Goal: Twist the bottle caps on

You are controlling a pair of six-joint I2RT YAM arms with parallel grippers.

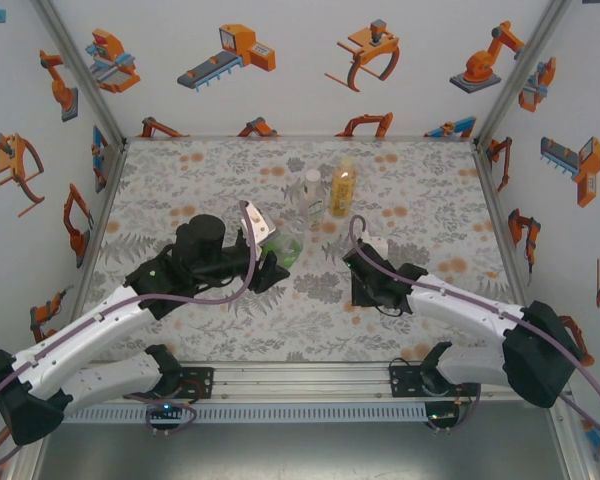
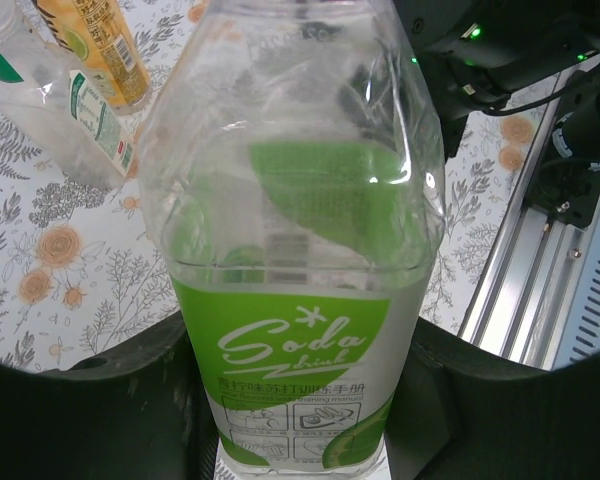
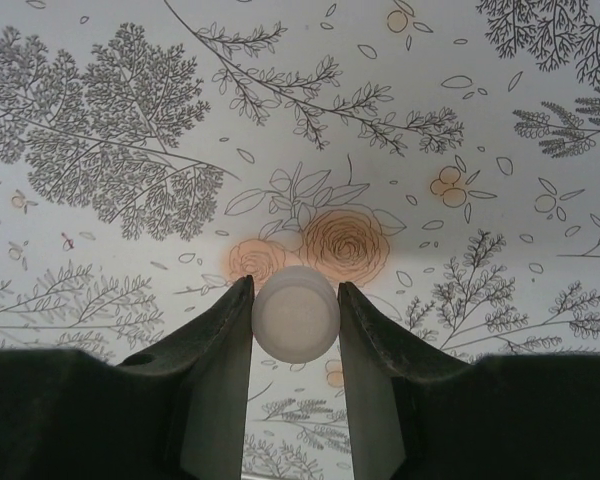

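Note:
My left gripper (image 2: 305,425) is shut on the green-labelled "Soda" bottle (image 2: 300,250), its dark jaws pressed to both sides of the label. From above, the left gripper (image 1: 278,262) holds this short green bottle (image 1: 286,248) near the table's middle; its neck runs out of the left wrist view. My right gripper (image 3: 295,300) is shut on a small round whitish cap (image 3: 295,313), held above the flowered cloth. The right gripper (image 1: 365,285) is just right of the green bottle. The clear bottle (image 1: 310,195) and the amber bottle (image 1: 342,188) stand side by side further back.
A flowered cloth (image 1: 430,215) covers the table, which has printed walls on three sides. A metal rail (image 1: 300,380) runs along the near edge between the arm bases. The left wrist view has the clear bottle (image 2: 65,110) and amber bottle (image 2: 105,45) at upper left.

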